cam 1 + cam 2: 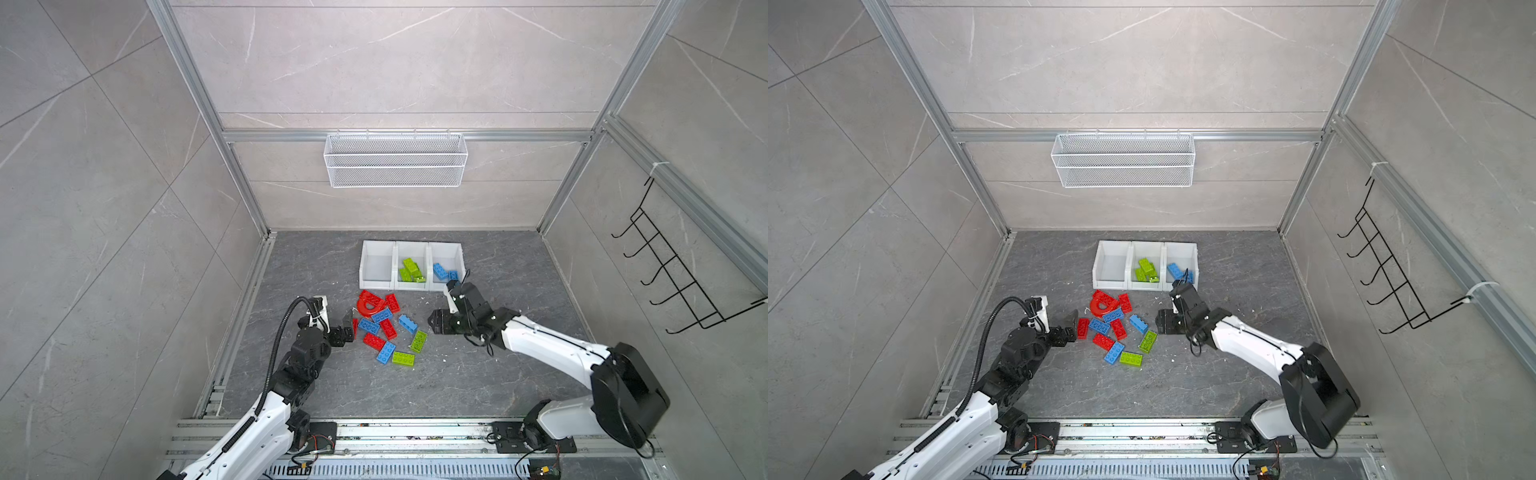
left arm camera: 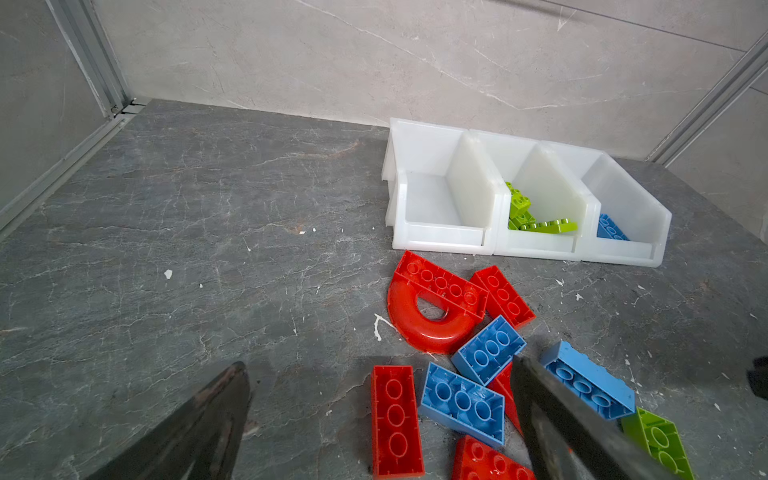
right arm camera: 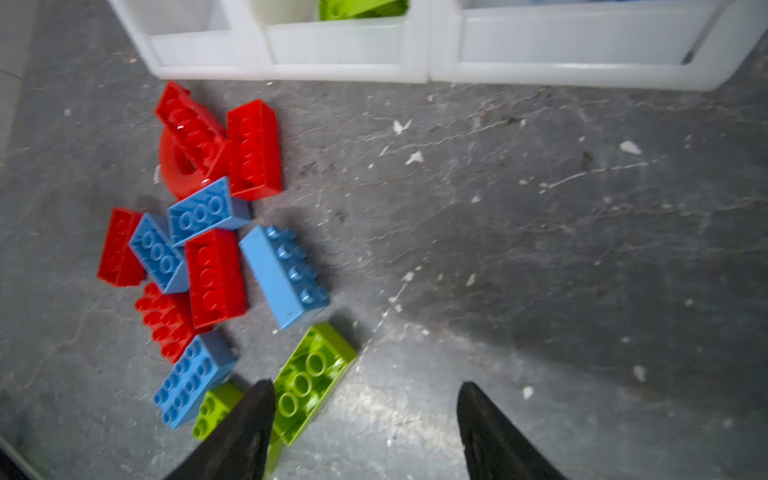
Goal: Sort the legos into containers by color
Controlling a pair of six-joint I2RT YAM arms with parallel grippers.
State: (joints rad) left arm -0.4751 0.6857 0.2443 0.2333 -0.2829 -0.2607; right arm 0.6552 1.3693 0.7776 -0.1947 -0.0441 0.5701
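While green legos (image 1: 411,269) occupy the middle container (image 1: 412,249), blue legos (image 1: 439,271) sit rightmost.

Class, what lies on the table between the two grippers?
Loose red and blue bricks lie between the left gripper and the right gripper. Both top views show this.

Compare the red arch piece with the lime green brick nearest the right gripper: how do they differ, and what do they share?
Colour: the red arch piece is red, the lime green brick green. Shape: the arch piece is a curved half ring, the brick a rectangle. Pose: the arch piece shows studs, the brick its hollow underside. Place: the arch piece lies nearer the containers than the brick. Both lie loose on the table, unsorted.
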